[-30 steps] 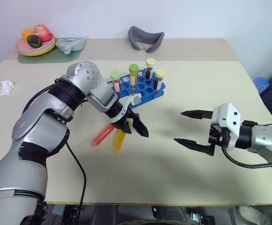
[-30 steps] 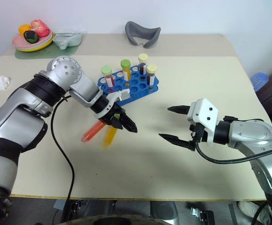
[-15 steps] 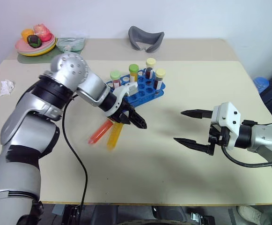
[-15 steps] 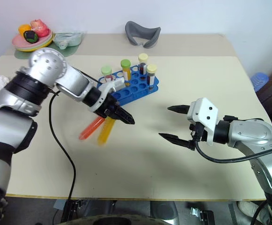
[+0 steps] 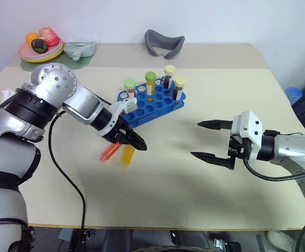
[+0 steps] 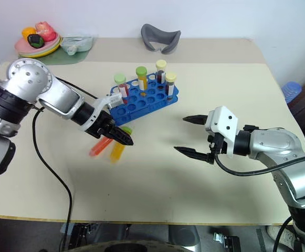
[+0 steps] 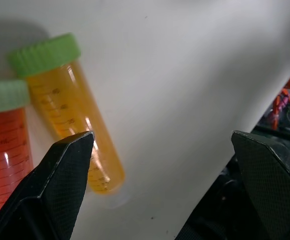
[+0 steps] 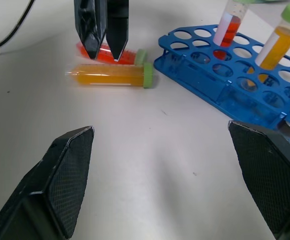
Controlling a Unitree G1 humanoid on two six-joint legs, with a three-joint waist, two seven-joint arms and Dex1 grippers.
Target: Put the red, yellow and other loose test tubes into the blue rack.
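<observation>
your left claw (image 5: 133, 143) is hanging wide open over the red tube (image 8: 105, 54) and yellow tube (image 8: 110, 76) lying on the worktop (image 5: 157, 178) | right claw (image 5: 211, 142) is gaping wide, holding nothing | blue rack (image 5: 153, 103) is sitting just behind

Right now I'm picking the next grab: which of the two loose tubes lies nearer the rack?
The yellow tube; the red tube lies beside it on the side away from the blue rack.

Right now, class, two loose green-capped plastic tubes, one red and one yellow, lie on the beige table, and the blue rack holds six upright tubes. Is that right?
Not quite: the blue plastic rack holds four upright tubes, as the left eye view shows. The red green-capped tube and the yellow one do lie loose.
</observation>
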